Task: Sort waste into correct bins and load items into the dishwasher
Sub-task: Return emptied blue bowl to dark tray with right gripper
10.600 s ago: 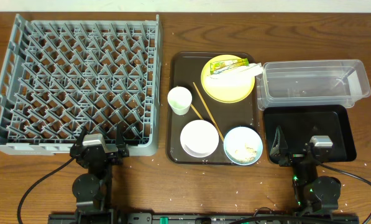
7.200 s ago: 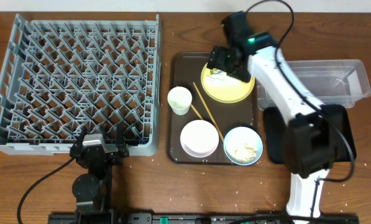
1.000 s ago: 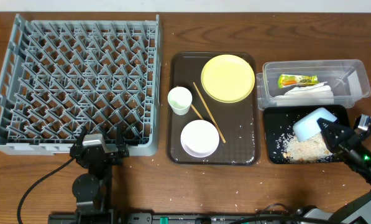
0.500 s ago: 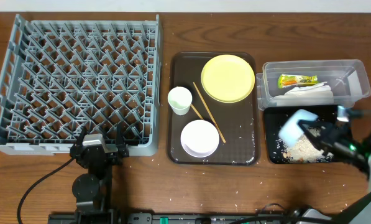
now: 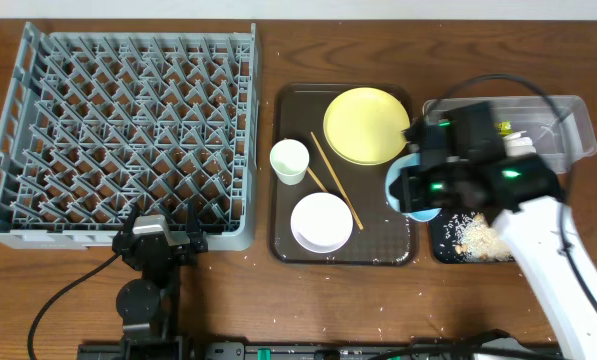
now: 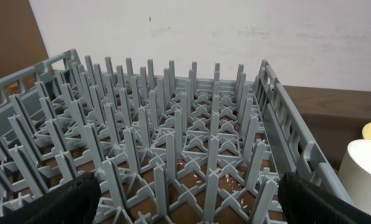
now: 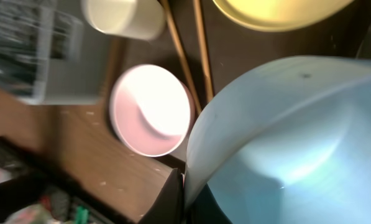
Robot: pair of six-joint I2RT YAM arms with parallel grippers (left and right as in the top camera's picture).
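Note:
My right gripper (image 5: 414, 190) is shut on the rim of the light blue bowl (image 5: 406, 188), which hangs tilted over the right edge of the brown tray (image 5: 288, 110). In the right wrist view the bowl (image 7: 284, 143) fills the right part of the frame and looks emptied, its rim pinched by my right gripper (image 7: 184, 190). Below it are the white bowl (image 7: 151, 109), white cup (image 7: 124, 15), chopsticks (image 7: 182, 56) and yellow plate (image 7: 278, 12). Rice scraps (image 5: 475, 236) lie in the black tray (image 5: 440, 250). The arm partly hides the clear tub (image 5: 568, 120). My left gripper (image 5: 165, 240) rests open at the dish rack (image 5: 123, 135).
On the brown tray the yellow plate (image 5: 367, 125), white cup (image 5: 289, 160), white bowl (image 5: 321, 222) and chopsticks (image 5: 335, 180) stay put. Rice grains dot the wood along the front. The left wrist view faces the rack's pegs (image 6: 173, 155), with the cup (image 6: 365, 174) at right.
My right arm has swung left with the light blue bowl, from over the black tray to the brown tray's right edge. The rice stays in the black tray. The left arm is still.

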